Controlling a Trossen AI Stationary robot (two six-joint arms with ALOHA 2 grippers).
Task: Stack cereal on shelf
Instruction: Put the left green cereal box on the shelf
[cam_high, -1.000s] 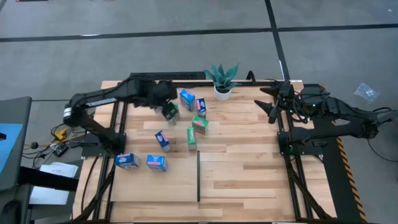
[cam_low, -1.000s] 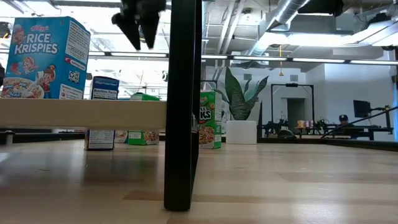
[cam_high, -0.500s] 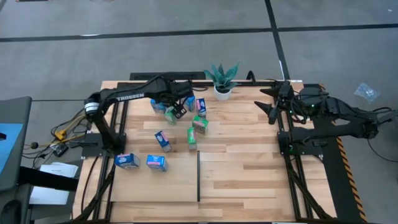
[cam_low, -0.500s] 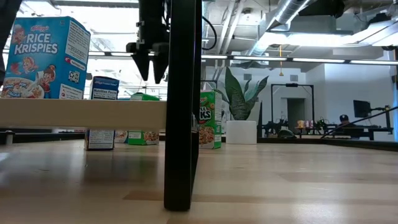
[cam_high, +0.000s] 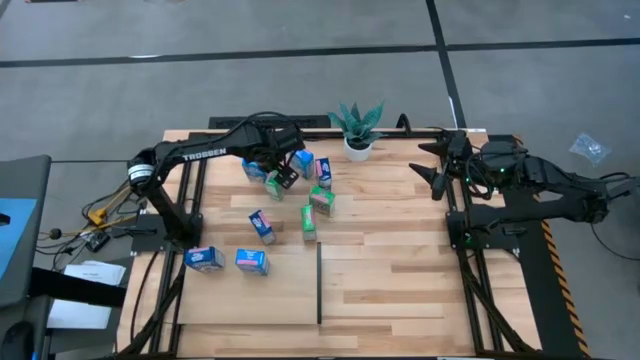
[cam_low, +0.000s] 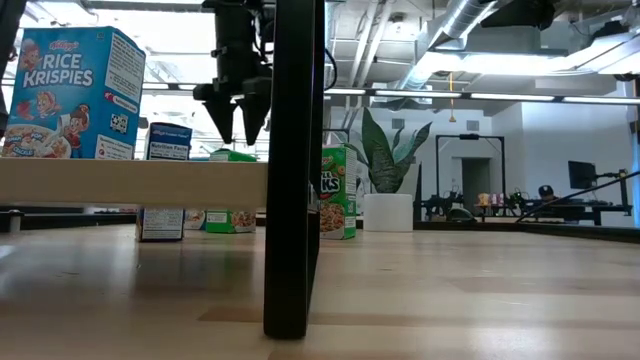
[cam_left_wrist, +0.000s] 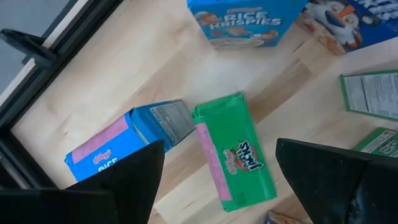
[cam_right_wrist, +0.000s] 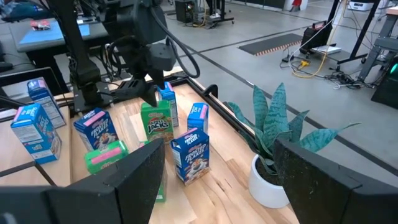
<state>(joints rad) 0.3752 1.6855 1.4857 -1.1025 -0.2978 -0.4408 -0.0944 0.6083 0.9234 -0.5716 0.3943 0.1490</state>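
Note:
Several small cereal boxes, blue and green, are scattered on the left half of the light-wood table (cam_high: 400, 262). My left gripper (cam_high: 283, 172) hangs open over the far cluster, fingers pointing down (cam_low: 237, 125). In the left wrist view its fingers (cam_left_wrist: 219, 146) stand on either side of an upright green box (cam_left_wrist: 235, 155) beside an upright blue box (cam_left_wrist: 124, 146), touching neither. Upright blue boxes (cam_left_wrist: 242, 18) stand beyond them. My right gripper (cam_high: 432, 172) waits open at the far right rail, with its fingers (cam_right_wrist: 219, 146) facing the boxes.
A potted plant (cam_high: 358, 128) stands at the far edge, right of the cluster. Two blue boxes (cam_high: 225, 260) stand near the left rail. A thin black divider strip (cam_high: 319, 285) runs toward the near edge. The table's right half (cam_high: 400, 230) is bare wood.
My left gripper has swung a little toward the table's right over the far cluster of boxes and has come down toward them, fingers still pointing down. The right arm has kept still.

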